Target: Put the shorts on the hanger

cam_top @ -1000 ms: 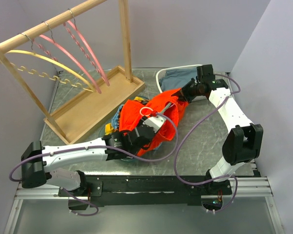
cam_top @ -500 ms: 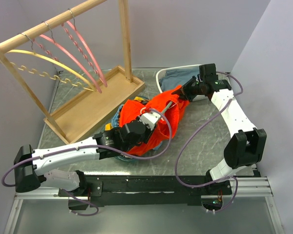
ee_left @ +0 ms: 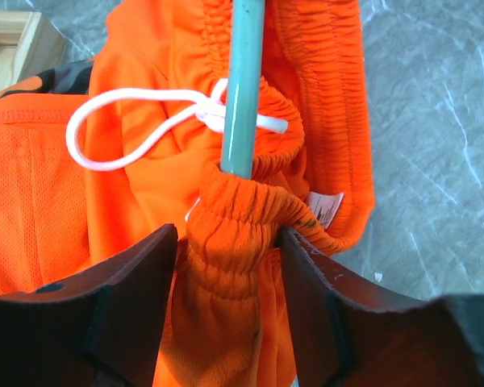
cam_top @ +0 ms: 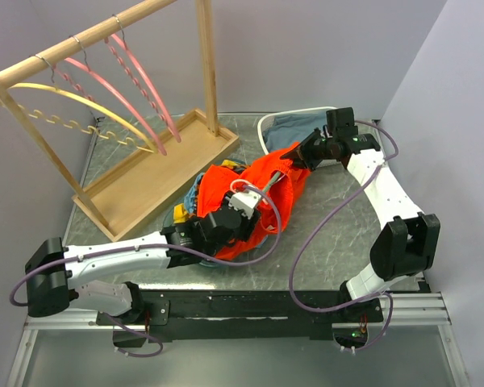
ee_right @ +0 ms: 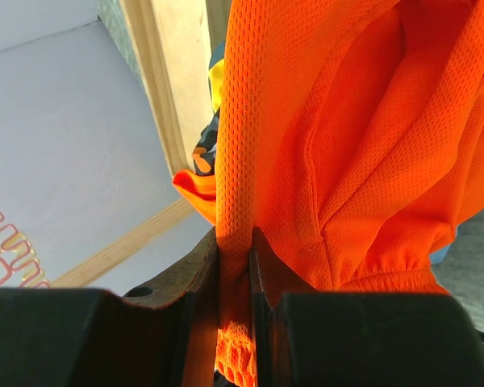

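Orange-red shorts (cam_top: 266, 173) sit mid-table; right gripper (ee_right: 235, 242) pinches a mesh fold, left gripper (ee_left: 226, 242) is part open around the waistband bunched round the green hanger (ee_left: 243, 81). I'd hold the cloth taut and feed slowly.

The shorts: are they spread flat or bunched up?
Bunched up: the shorts gather in tight folds where the hanger enters the waistband, between the jaws of the left tool.

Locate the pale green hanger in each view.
Top external: hanger centre, a short bar emerging from the shorts.
Left wrist: hanger top centre, running down into the bunched shorts.
Right wrist: not in it.
Shared landmark: orange shorts, in all three.
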You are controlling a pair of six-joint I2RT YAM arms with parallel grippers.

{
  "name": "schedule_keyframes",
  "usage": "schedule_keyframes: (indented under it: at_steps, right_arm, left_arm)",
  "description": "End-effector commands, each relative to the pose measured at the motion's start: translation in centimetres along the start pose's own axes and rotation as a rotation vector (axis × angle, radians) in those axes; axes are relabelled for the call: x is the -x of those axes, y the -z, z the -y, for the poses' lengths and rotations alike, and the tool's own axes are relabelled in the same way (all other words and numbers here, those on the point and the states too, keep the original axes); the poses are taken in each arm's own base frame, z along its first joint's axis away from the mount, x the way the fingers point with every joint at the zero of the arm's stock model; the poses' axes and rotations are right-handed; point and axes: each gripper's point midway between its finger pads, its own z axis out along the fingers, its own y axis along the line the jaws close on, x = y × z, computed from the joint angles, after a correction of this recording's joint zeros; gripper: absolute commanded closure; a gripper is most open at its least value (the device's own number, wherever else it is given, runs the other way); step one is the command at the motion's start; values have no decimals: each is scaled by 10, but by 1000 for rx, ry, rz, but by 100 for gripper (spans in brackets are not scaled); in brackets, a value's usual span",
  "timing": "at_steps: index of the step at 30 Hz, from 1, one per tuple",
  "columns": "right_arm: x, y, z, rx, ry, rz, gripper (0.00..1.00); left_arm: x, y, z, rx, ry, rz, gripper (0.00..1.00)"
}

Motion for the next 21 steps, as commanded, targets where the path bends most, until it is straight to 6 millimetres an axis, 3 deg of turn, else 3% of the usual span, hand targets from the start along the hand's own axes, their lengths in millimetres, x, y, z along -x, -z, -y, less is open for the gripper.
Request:
schedule_keyframes:
  at_steps: [1,3,6,7,9,14,15,16,19,21]
  right_arm:
    - [-13,23,-28,103,46,-23,100]
    - [-15,22,-27,101,48,-26,100]
    - [-15,22,-27,102,51,-29,100]
    - [-16,22,-28,104,57,-31,100]
    - [-16,26,-31,114,66,-27,100]
    - [-16,35,-38,134,119,-6,98]
    - [-15,38,-40,138,132,2,92]
    - [-14,43,-45,151,164,17,78]
    - [-9,57,-62,184,247,68,57]
    - [-7,68,-72,213,286,102,50]
  left_arm:
    - [20,-2,1,15,65,95,39]
    - [20,-3,1,11,75,117,40]
    - [22,-3,5,-13,86,140,60]
    - [24,-3,8,-33,84,145,76]
    - [28,-5,13,-43,87,136,98]
    - [49,8,23,-113,138,151,99]
    - [54,12,22,-117,152,163,99]
    - [58,16,21,-126,161,172,99]
    - [79,35,18,-155,192,207,99]
    - [98,50,15,-175,219,247,99]
